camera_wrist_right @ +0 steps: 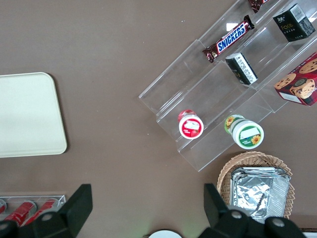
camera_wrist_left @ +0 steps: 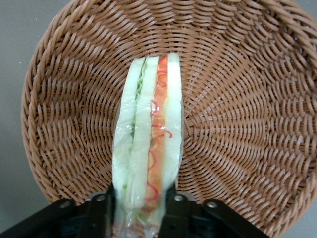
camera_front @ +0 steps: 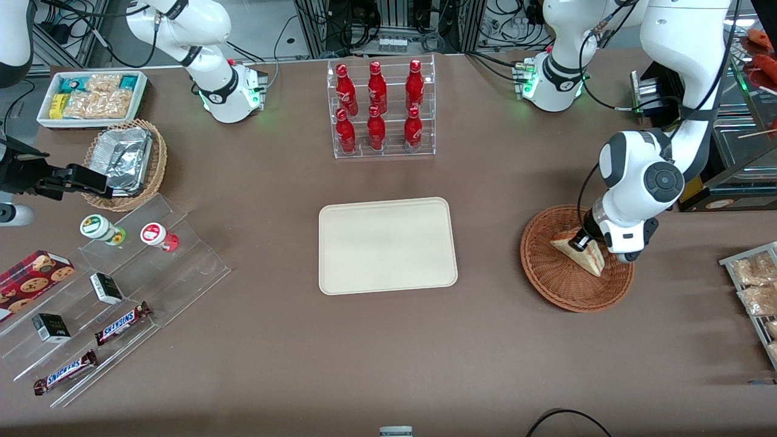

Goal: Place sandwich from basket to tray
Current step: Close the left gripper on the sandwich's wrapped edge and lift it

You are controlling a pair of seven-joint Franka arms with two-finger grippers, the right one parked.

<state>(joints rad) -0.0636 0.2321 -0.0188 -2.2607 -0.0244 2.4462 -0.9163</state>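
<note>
The sandwich [camera_front: 580, 252] is a pale triangular wedge in clear wrap with red, orange and green filling along its edge. It stands on edge in the round reddish-brown wicker basket [camera_front: 546, 276] toward the working arm's end of the table. My left gripper [camera_front: 584, 241] is down in the basket, shut on the sandwich. In the left wrist view the black fingers [camera_wrist_left: 174, 208] press both bread faces of the sandwich [camera_wrist_left: 148, 134] over the basket's weave [camera_wrist_left: 237, 124]. The cream-beige tray [camera_front: 386, 245] lies flat at the table's middle, nothing on it.
A clear rack of red bottles [camera_front: 380, 109] stands farther from the front camera than the tray. Clear stepped shelves with candy bars and jars [camera_front: 109, 285], a tan basket with foil [camera_front: 124, 161] and a white snack bin [camera_front: 92, 97] lie toward the parked arm's end.
</note>
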